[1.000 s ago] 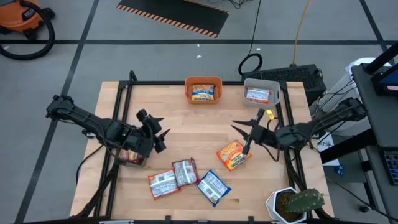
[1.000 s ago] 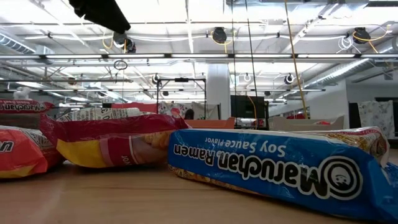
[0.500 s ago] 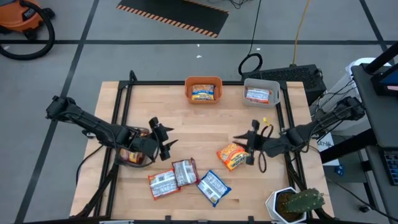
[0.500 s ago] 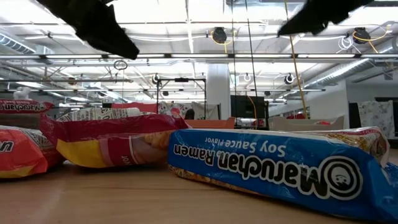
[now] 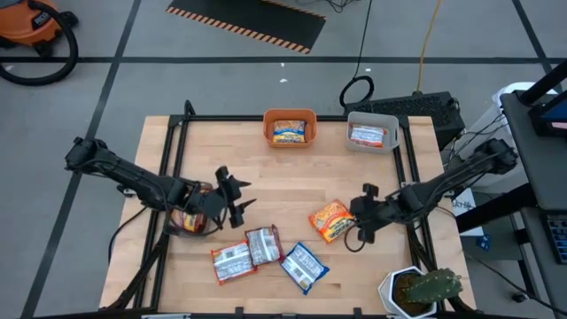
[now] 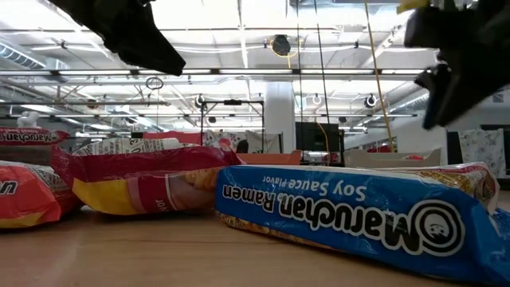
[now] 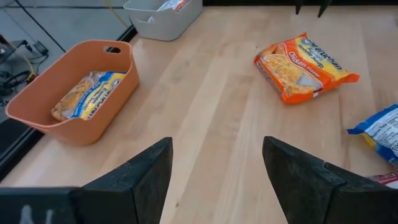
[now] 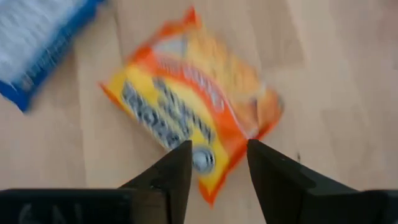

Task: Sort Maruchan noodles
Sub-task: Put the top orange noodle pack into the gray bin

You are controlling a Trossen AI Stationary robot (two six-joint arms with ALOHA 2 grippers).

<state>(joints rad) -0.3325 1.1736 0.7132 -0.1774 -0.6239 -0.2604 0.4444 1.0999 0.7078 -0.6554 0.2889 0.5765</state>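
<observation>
An orange noodle packet [image 5: 330,219] lies flat on the table; in the right wrist view the orange packet [image 8: 193,118] is right below my fingers. My right gripper [image 5: 361,216] [image 8: 217,171] is open and hangs over the packet's right-hand corner. My left gripper [image 5: 235,198] [image 7: 214,168] is open above bare wood, left of centre. Two silver-red packets [image 5: 232,260] [image 5: 263,244] and a blue-white packet [image 5: 304,266] lie near the table's near edge. The blue-white packet [image 6: 351,211] fills the low view.
An orange bin [image 5: 290,127] and a grey bin [image 5: 372,133] stand at the far edge, each with a packet inside. A clear bin [image 5: 186,221] with a dark red packet sits under the left arm. A potted cactus [image 5: 423,291] stands at the near right corner.
My right gripper has moved toward the near edge and come down over the orange packet, and its fingers stand farther apart than before. My left gripper has shifted a little toward the table's right and near side. No packet has moved.
</observation>
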